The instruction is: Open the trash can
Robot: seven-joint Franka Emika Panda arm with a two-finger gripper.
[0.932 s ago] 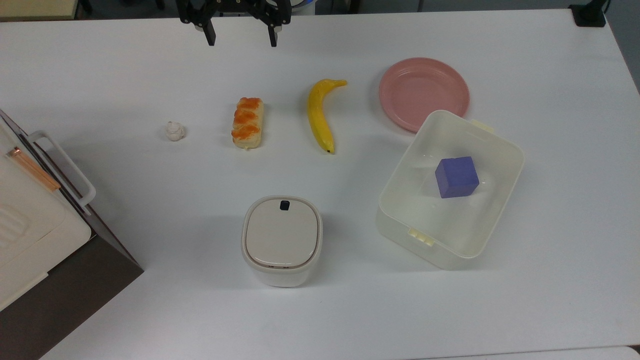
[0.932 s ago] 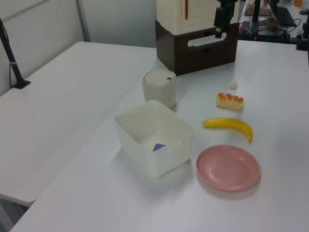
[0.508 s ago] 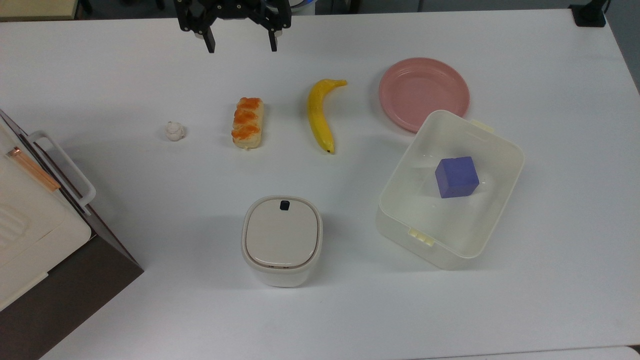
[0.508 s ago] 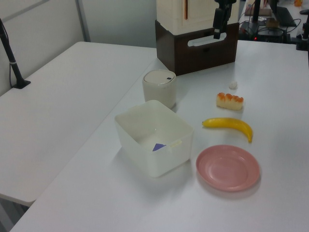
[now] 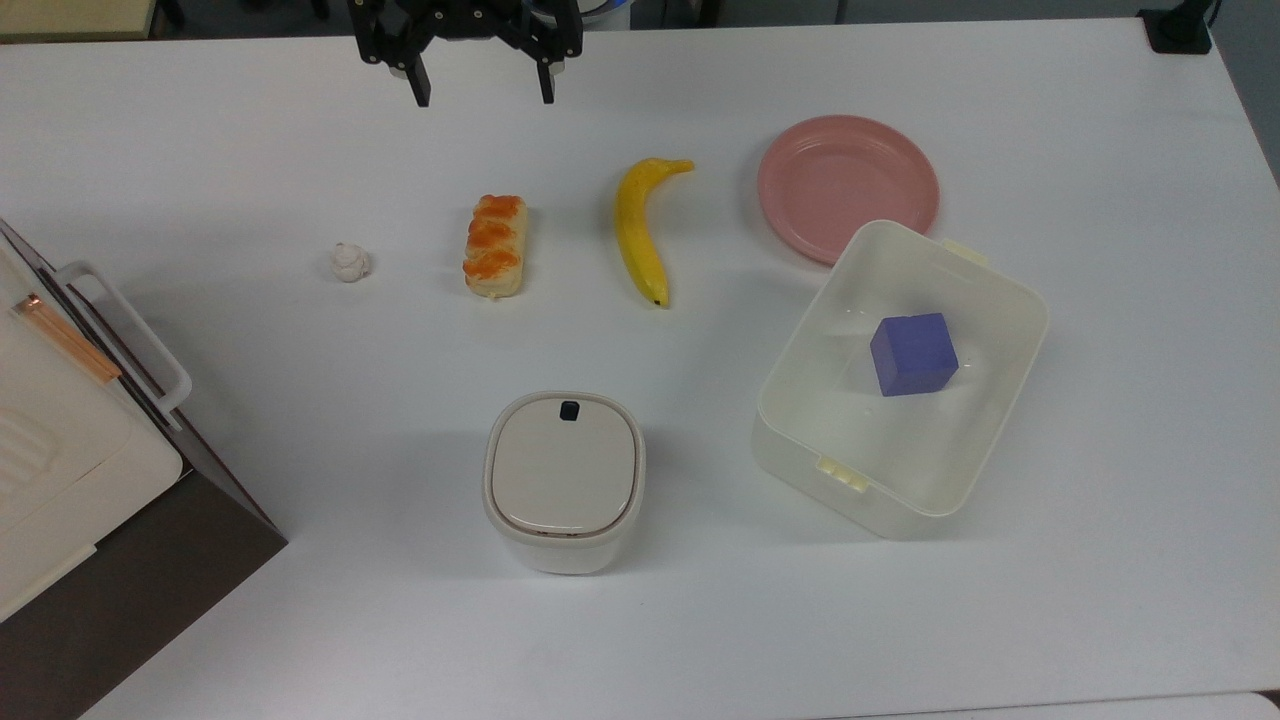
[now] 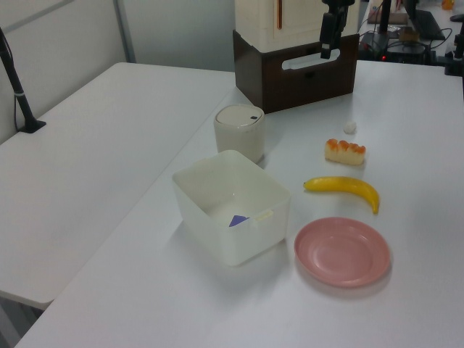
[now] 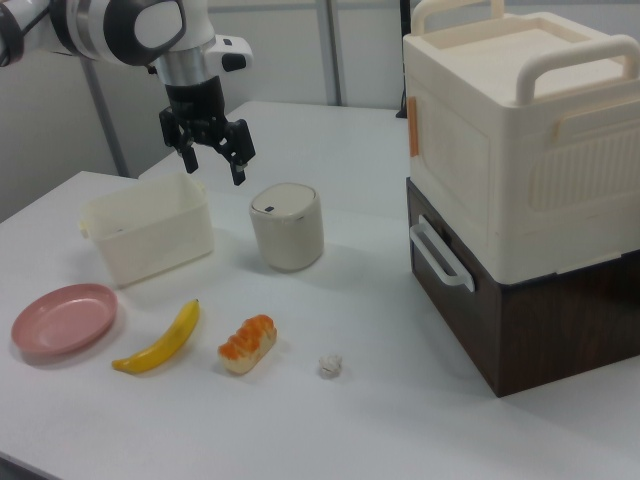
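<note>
Overhead, a white table (image 5: 200, 150) is seen with the tool (image 5: 483, 95) held in the air above the table's far edge in the top view, its two dark fingers spread wide apart and nothing gripped between them. In the right view the tool (image 7: 213, 166) is shown hanging from the arm, fingers pointing down, well above the tabletop.

The trash can (image 5: 564, 481) is placed toward the table's near edge in the top view, well apart from the tool. Its beige lid (image 5: 563, 473) is seen shut flat, with the small black button (image 5: 570, 409) set at the lid edge that faces the tool's side of the table; that placement is judged to leave the button reachable from above. In the left view the trash can (image 6: 239, 131) is found just beside the translucent tub (image 6: 232, 206), without touching it.

A row of items is laid between tool and trash can: a small white lump (image 5: 350, 262), a glazed pastry (image 5: 494, 246) and a banana (image 5: 640, 228). A pink plate (image 5: 847, 186) is set farther toward the top view's right, partly overlapped by the tub's rim. A blue cube (image 5: 913, 354) is held inside the tub. A large cream-and-brown appliance (image 7: 510, 190) is stood at the table's edge on the top view's left.

The task is judged barely begun: the lid has not yet been released.
</note>
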